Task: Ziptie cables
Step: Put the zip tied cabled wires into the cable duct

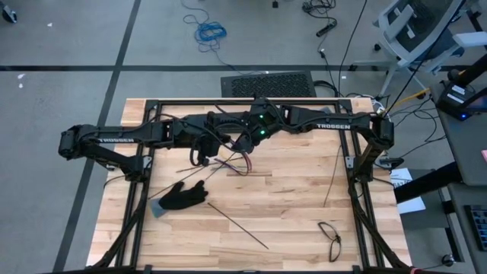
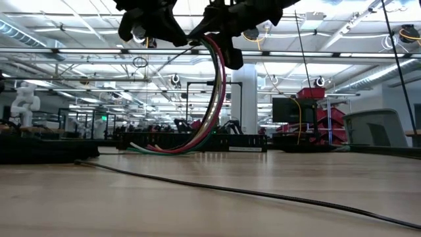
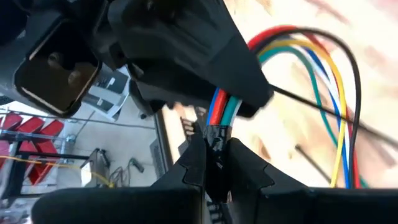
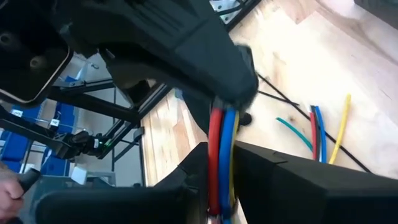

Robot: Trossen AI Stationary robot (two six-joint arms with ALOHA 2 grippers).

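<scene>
The cables (image 2: 214, 92) are a bundle of red, blue, green, yellow, white and black wires. They hang in an arc from both grippers above the table's far middle. Their lower ends (image 1: 236, 166) rest on the wooden table (image 1: 304, 205). My left gripper (image 3: 214, 168) is shut on the bundle at a black wrap. My right gripper (image 4: 221, 180) is shut on the same bundle right beside it. In the high view the two grippers meet (image 1: 251, 131), nearly nose to nose. My left gripper pinches the bundle between its two fingers at the black-wrapped stretch (image 3: 216, 138), near the upper end. The fingers lie across the wires, which leave the hold and arc down to the table. My right gripper has the red, blue and yellow wires (image 4: 221, 134) between its two fingers, close to the left gripper's hold. The fingers lie across the bundle. It is lifted here, with only the free ends on the table.
A black glove (image 1: 183, 196) lies left of the table's centre. A thin straight black strip (image 1: 237, 225) lies near the front, another (image 1: 332, 179) at the right. A small loop of black cable (image 1: 329, 237) sits at the front right. The black frame (image 1: 358, 164) borders the table.
</scene>
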